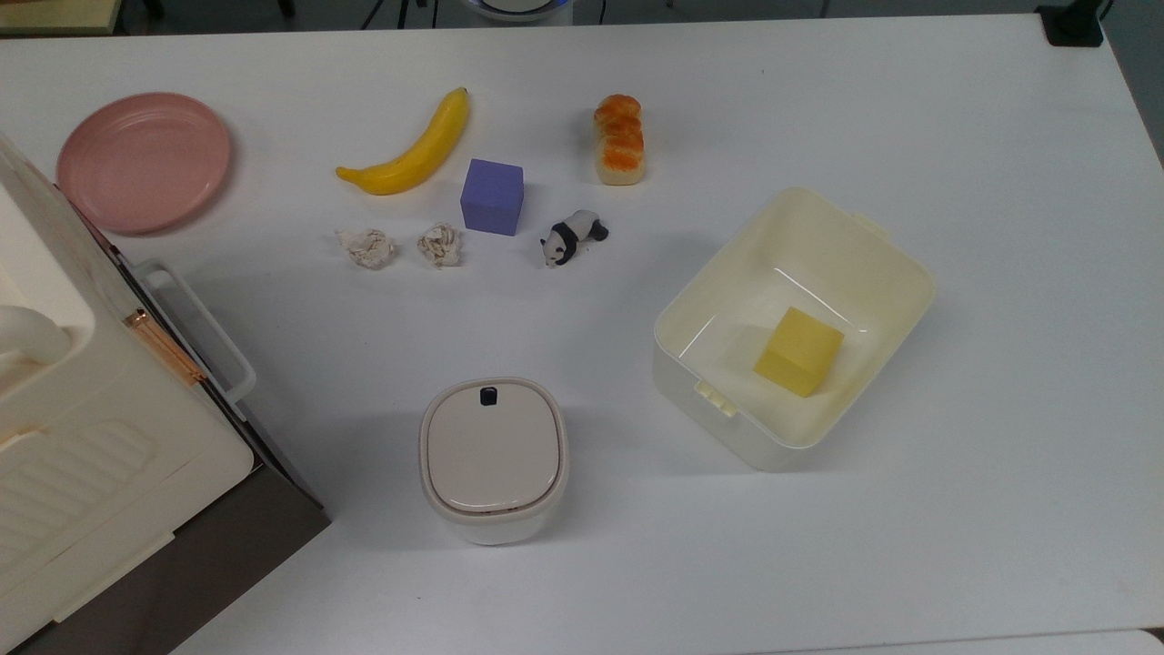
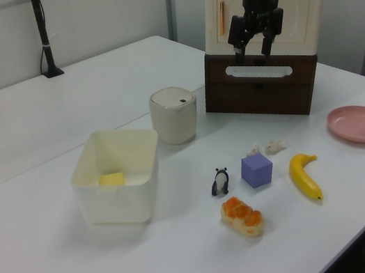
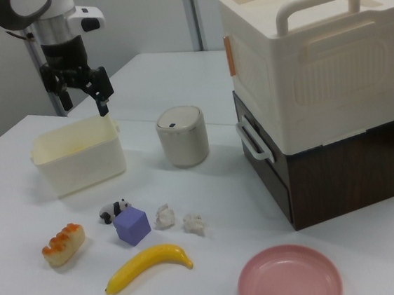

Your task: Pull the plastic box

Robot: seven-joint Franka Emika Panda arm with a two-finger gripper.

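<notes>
Gripper (image 2: 254, 44) hangs in air, fingers spread wide, holding nothing; in right view gripper (image 3: 83, 99) sits above plastic box's (image 3: 79, 156) far rim, not touching. Plastic box (image 1: 793, 327) stands open on white table (image 1: 955, 509), toward top view's right, turned at angle. Yellow block (image 1: 799, 351) inside it. Lidded bin (image 1: 494, 459) nearby toward top view's left; panda figure (image 1: 572, 236) well apart from box.

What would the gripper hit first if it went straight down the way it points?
Probably the white table near the purple cube; the gripper hangs high, open, and depth is unclear.
</notes>
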